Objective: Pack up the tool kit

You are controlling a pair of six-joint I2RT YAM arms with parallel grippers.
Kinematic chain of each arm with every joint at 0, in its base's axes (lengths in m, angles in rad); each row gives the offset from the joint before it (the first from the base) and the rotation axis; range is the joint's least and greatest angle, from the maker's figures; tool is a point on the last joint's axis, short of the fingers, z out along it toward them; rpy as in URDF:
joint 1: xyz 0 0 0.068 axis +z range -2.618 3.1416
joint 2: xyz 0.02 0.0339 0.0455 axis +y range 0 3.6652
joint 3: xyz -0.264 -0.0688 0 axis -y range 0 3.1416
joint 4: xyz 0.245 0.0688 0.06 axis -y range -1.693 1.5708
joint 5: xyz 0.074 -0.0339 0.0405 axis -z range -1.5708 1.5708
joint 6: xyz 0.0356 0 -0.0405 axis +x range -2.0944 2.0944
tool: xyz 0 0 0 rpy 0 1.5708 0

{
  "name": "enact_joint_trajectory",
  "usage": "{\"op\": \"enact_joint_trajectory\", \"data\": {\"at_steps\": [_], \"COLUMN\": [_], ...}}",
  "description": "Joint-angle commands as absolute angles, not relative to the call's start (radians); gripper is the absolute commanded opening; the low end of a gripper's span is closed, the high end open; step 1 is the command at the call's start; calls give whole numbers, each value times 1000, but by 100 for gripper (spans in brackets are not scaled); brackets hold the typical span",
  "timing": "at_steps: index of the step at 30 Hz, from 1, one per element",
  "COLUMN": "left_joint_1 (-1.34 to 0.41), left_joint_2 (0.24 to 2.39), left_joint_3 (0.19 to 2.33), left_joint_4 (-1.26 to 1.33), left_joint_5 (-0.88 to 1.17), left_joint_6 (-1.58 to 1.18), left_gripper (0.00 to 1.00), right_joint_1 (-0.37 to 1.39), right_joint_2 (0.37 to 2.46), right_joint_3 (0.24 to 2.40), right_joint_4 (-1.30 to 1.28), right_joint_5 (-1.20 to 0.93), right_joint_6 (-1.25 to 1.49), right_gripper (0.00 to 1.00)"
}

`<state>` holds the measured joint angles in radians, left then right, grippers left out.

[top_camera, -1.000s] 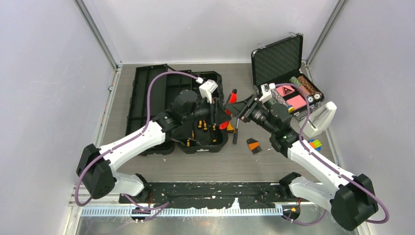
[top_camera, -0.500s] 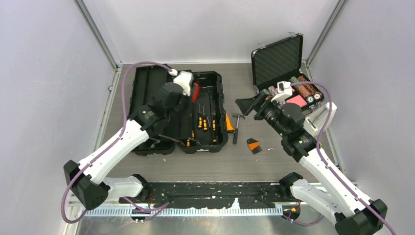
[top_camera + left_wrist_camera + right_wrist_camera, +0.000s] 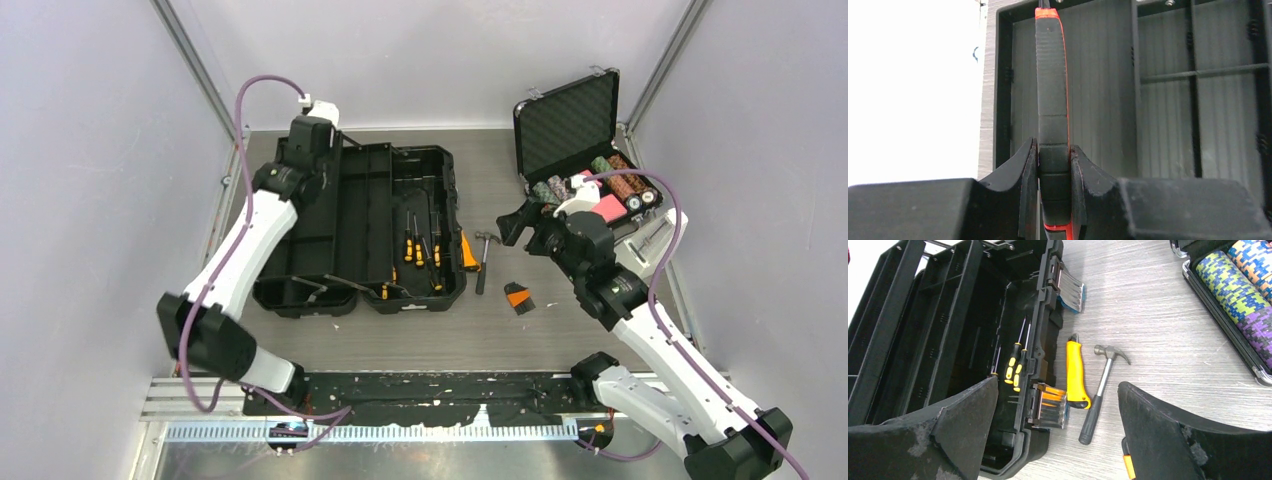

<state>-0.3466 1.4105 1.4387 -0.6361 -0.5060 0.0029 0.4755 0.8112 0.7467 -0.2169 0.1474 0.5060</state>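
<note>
Black plastic toolbox (image 3: pixel 345 225) lies opened flat on the left half of the grey wood-grain tabletop (image 3: pixel 420 340), near its far edge, yellow-handled screwdrivers (image 3: pixel 420 250) already in its right-hand tray. Over the box's far-left corner the left end effector (image 3: pixel 1054 150) is clenched on a red-and-black tool handle (image 3: pixel 1052 85), gripped crosswise so the handle runs lengthways along the compartment. I'd say that is to lay it down flat there. The right end effector (image 3: pixel 1057 385) hangs released, jaws spread wide, aimed at a yellow utility knife (image 3: pixel 1075 370) and a small black-handled hammer (image 3: pixel 1100 385) lying just beside the box's right wall, probably next to go in. At the far-right corner a foam-lined black case (image 3: pixel 570 120) of poker chips stands open. Plain white walls close in the tabletop.
</note>
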Motion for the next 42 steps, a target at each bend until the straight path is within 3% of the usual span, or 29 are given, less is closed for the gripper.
{"op": "enact_joint_trajectory", "data": {"at_steps": [1,8,15,18,24,26,30,37,42], "left_joint_1": [-286,-255,-256,-256,-256,-256,-258,-259,-243], "left_joint_2": [1551,1744,1725,1704,1673,1667,1640,1563,1573], "left_joint_3": [1581,1744,1675,1657,1675,1688,1699,1641,1633], "left_joint_4": [-588,-680,-730,-743,-778,-801,-832,-776,-735], "left_joint_5": [-521,-514,-475,-472,-461,-445,-397,-233,-347], "left_joint_6": [109,153,158,158,145,132,85,6,-52], "left_gripper": [0,0,8,17,53,60,68,70,74], "right_joint_1": [474,472,472,472,472,472,473,471,473], "right_joint_2": [802,768,756,773,818,828,846,926,966], "right_joint_3": [772,762,748,744,755,760,753,764,778], "right_joint_4": [-235,-279,-299,-292,-278,-279,-275,-257,-255], "right_joint_5": [175,197,215,208,171,164,166,141,102], "right_joint_6": [480,461,457,461,457,450,449,453,446], "right_gripper": [94,95,95,95,95,95,95,95,95]}}
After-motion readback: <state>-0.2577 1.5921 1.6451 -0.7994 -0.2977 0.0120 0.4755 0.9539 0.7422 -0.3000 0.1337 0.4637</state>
